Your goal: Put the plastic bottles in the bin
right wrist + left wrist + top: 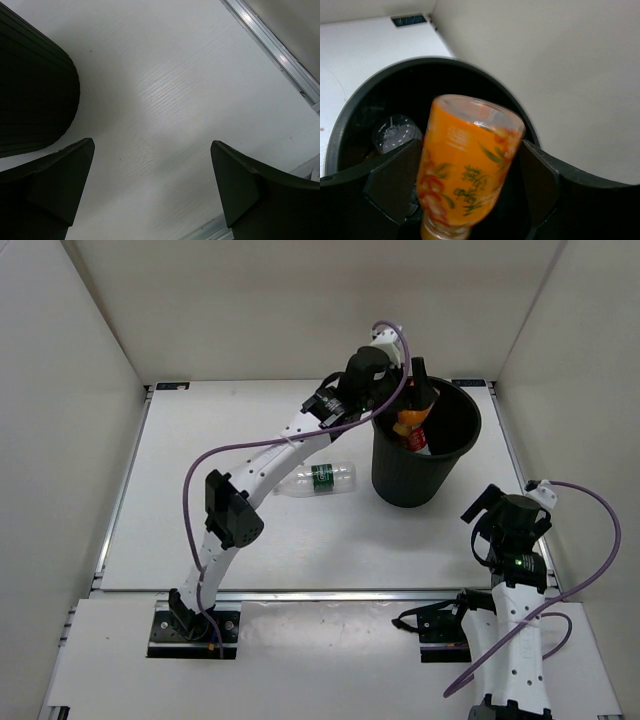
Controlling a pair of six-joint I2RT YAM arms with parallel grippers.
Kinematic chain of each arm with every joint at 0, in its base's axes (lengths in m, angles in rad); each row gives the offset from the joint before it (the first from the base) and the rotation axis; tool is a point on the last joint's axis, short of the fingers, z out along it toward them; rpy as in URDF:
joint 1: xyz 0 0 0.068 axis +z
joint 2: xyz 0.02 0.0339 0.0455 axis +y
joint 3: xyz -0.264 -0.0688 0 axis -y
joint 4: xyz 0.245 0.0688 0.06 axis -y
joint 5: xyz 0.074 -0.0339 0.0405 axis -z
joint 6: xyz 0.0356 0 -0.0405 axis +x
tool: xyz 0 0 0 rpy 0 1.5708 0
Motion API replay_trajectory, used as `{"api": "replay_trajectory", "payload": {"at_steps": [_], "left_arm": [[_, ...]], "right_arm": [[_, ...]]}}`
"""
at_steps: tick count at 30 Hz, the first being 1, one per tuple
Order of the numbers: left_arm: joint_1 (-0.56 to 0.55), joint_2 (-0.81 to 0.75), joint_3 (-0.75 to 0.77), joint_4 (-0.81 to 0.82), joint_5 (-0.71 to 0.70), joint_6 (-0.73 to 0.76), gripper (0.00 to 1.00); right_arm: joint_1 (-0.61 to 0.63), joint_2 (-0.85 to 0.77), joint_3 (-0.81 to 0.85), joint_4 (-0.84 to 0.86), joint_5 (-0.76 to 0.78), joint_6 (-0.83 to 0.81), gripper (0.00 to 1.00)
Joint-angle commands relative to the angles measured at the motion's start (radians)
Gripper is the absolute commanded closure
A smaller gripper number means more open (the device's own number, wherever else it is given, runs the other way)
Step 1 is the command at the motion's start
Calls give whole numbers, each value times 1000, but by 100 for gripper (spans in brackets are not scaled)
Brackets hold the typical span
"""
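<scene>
My left gripper [410, 390] hangs over the round black bin [405, 485] with its jaws spread. An orange-liquid bottle [465, 165] sits between the fingers [395, 180], blurred, with a gap to the right finger; it points down into the bin [370, 85]. The same bottle shows inside the bin's mouth in the top view [410, 422]. A clear bottle's base [395, 132] lies inside the bin. A clear bottle with a green label [322, 477] lies on the table left of the bin. My right gripper [497, 515] is open and empty, right of the bin [35, 90].
White walls close in the table on the left, back and right. The table's metal edge rail [280, 55] runs close to the right gripper. The left arm stretches over the green-label bottle.
</scene>
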Motion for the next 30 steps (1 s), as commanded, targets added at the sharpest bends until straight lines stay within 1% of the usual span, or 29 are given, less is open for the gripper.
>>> {"api": "replay_trajectory", "payload": {"at_steps": [1,3,4,5,6,7,8,10,11,12,13,15,16,17,18,19,20,21,22,23,24,25,26,27,28,29,30], "left_arm": [[-10,-14,74,-30,46,-27,1],[-22,-46,33,0,8,-15,1],[-22,-86,-8,8,-26,1,2],[-34,-117,-34,31,-28,13,2],[-35,-126,-41,32,-28,11,1],[-24,-143,-27,25,-28,16,2],[-12,-149,-3,5,-22,16,1],[-2,-166,45,-65,-28,36,2],[1,-195,47,-84,-57,56,1],[2,-238,19,-109,-80,85,1],[7,-258,-1,-136,-95,100,2],[42,-394,-153,-190,-168,139,2],[60,-430,-203,-216,-185,140,1],[100,-526,-342,-219,-211,136,2],[163,-637,-521,-209,-241,114,1],[188,-756,-699,-184,-268,88,1],[255,-811,-773,-189,-287,65,2],[343,-906,-918,-199,-287,15,2],[385,-1000,-1059,-202,-246,-5,1],[466,-1040,-1120,-216,-224,-10,2],[532,-1109,-1219,-234,-198,-25,2],[550,-1163,-1278,-288,-218,-25,1],[576,-1172,-1298,-372,-295,-36,1],[578,-1191,-1326,-452,-323,-44,1],[584,-1201,-1346,-483,-389,-53,1],[594,-1209,-1355,-538,-420,-51,1],[629,-1231,-1374,-560,-410,-51,1]], "right_arm": [[23,-22,44,-10,1,28,1],[37,-43,55,-13,15,26,1],[51,-40,61,-23,17,26,1],[56,-31,67,-31,20,35,1],[57,-25,80,-40,21,25,1],[65,-16,99,-52,29,17,1],[59,4,119,-65,32,14,1],[53,16,197,-83,44,-33,0],[44,30,253,-97,53,-46,0],[42,51,291,-106,56,-69,1],[37,71,363,-114,66,-102,0],[53,143,530,-158,80,-148,1],[66,167,573,-175,75,-180,1],[86,202,637,-191,57,-194,1],[117,240,711,-210,32,-225,1],[141,284,744,-221,-1,-237,2],[198,306,806,-246,-25,-241,2],[276,352,852,-253,-52,-248,2],[331,384,879,-260,-71,-259,2],[438,404,906,-241,-92,-270,2],[576,458,934,-220,-59,-279,2],[658,522,977,-212,-21,-302,2],[818,565,1003,-221,45,-344,1],[947,655,1065,-246,96,-409,1],[989,758,1145,-284,90,-431,1],[1022,806,1185,-296,-5,-470,1],[1013,899,1254,-318,-155,-487,1]]}}
